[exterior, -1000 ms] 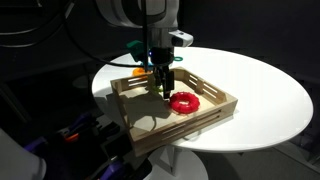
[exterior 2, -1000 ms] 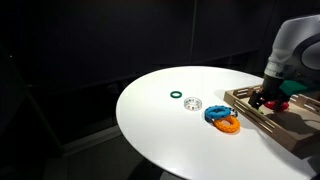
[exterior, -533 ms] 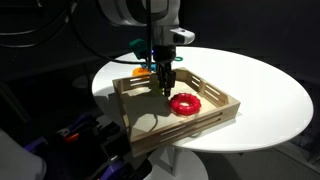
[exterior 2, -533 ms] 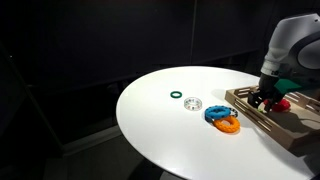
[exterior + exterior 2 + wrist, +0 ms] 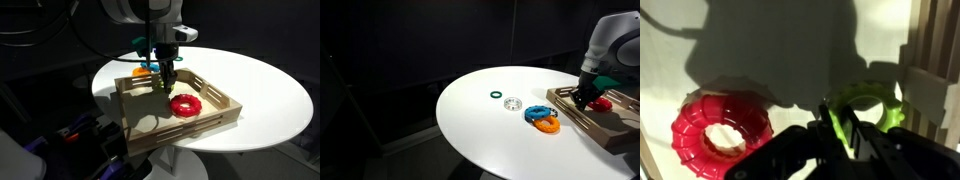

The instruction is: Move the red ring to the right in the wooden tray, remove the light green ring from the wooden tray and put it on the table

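In the wrist view my gripper is shut on the near rim of the light green ring, which lies on the floor of the wooden tray close to a slotted wall. The red ring lies flat to its left, apart from it. In both exterior views the gripper reaches straight down into the wooden tray, beside the red ring. The tray stands on the white table.
Outside the tray on the table lie a dark green ring, a pale round piece and a blue piece stacked with an orange piece. The orange piece sits just behind the tray. Dark surroundings ring the table.
The jaws have closed from open onto the light green ring's rim. The arm has hardly moved, and the red ring lies where it was.
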